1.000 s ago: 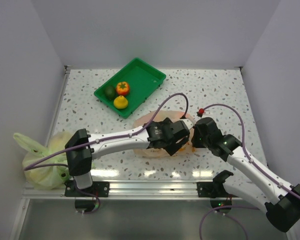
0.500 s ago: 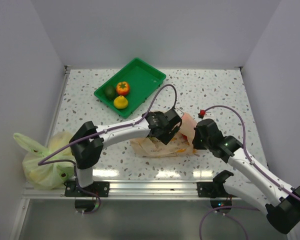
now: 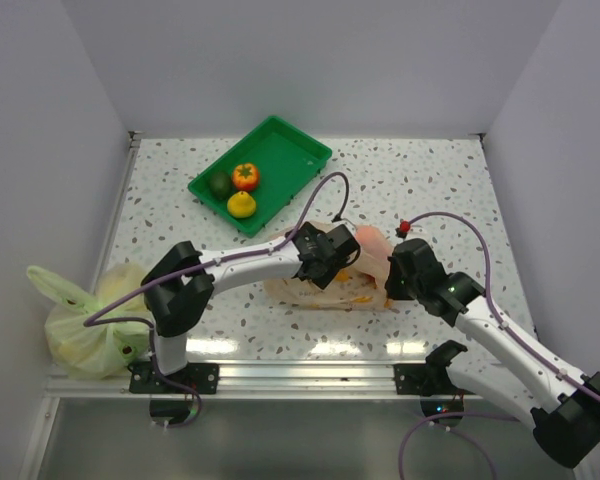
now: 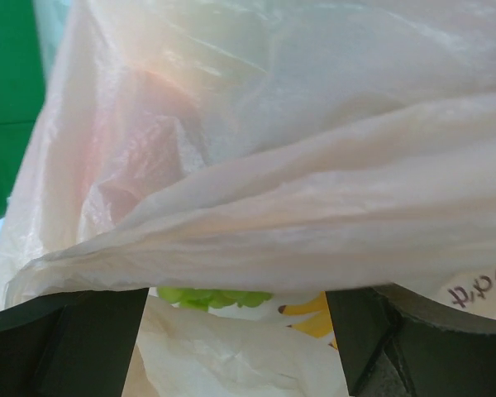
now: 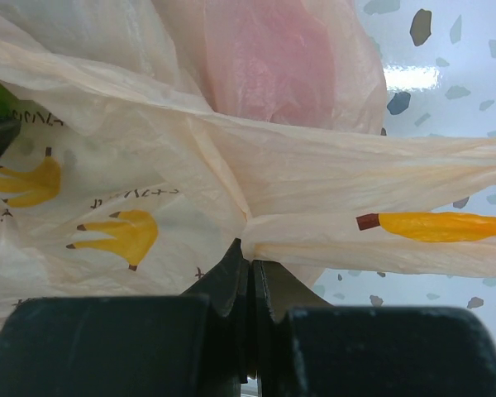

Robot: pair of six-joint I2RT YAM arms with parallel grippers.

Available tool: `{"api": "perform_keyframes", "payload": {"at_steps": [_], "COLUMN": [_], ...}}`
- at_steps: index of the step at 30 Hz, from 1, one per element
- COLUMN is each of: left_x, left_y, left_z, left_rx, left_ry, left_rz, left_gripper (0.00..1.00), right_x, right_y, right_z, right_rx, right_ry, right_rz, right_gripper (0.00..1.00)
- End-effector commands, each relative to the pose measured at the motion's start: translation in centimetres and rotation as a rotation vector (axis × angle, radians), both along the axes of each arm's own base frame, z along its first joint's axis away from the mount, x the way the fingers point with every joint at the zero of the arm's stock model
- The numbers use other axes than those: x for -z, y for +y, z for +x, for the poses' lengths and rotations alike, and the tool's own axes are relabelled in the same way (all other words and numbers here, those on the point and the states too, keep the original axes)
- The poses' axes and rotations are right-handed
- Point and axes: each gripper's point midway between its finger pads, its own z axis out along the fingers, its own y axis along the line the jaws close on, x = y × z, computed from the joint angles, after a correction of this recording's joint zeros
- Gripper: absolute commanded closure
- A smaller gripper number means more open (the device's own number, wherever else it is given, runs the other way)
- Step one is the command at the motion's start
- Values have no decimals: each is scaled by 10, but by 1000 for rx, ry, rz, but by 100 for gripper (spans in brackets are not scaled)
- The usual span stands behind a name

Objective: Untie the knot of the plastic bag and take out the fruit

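Plastic bag [image 3: 325, 292] pinched in right tool [image 5: 250, 269], left tool [image 4: 236, 296] spread against it

Top view: bright, even, diffuse light; white glare strip on table [image 3: 280, 346] near front edge; shadows faint. Left wrist view: bag [image 4: 314, 207] very close, soft focus, washed out near top. Right wrist view: sharper, prints crisp; glare patch on table upper right; right gripper [image 5: 250, 266] near-black silhouette.

Peach plastic bag [image 5: 314, 178], yellow banana prints [image 5: 120, 236]
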Motion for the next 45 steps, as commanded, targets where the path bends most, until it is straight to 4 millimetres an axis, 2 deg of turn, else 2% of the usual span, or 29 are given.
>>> {"api": "perform_keyframes", "payload": {"at_steps": [1, 4, 7, 13, 17, 19, 23, 24, 25, 26, 27, 30, 32, 36, 41, 45], "left_x": [-31, -36, -29, 2, 23, 31, 39, 39, 40, 38, 34, 23, 19, -3, -23, -52], "left_y": [20, 18, 15, 18, 30, 32, 24, 21, 19, 17, 12, 2, -5, -23, -36, -52], "left_z": [23, 24, 23, 21, 24, 26, 23, 21, 19, 17, 15, 4, -7, -30, -54, -70], "left_rx": [-85, -77, -64, -70, -105, -110, -88, -79, -74, -66, -55, 6, 59, 169, 289, 399], "left_ry": [-172, -191, -176, -153, -150, -148, -123, -106, -99, -95, -88, -76, -67, -46, -25, -13], "left_rz": [41, 14, -1, 7, 31, 38, 13, -5, -14, -25, -49, -95, -110, -206, -289, -397], "left_gripper": [11, 6, 4, 6, 10, 14, 30, 43, 49, 55, 66, 74, 76, 84, 86, 86], "right_x": [-4, -4, -3, -3, 0, 3, 5, 5, 5, 4, 3, 0, -2, -8, -14, -15], "right_y": [1, 1, 1, 1, 3, 4, 4, 4, 3, 3, 3, 3, 4, 5, 6, 8], "right_z": [2, 2, 1, 0, -2, -4, -6, -6, -7, -6, -6, -4, -2, 3, 10, 14], "right_rx": [11, 9, 6, 7, 5, 2, 2, 5, 3, 7, 8, 10, 10, 14, 21, 26], "right_ry": [-18, -18, -17, -16, -10, -3, 5, 4, 6, 3, -1, -7, -12, -25, -44, -47], "right_rz": [13, 15, 14, 22, 34, 41, 49, 49, 44, 43, 44, 43, 43, 38, 37, 37], "right_gripper": [100, 100, 100, 100, 100, 100, 100, 100, 100, 100, 100, 100, 100, 100, 100, 100]}}
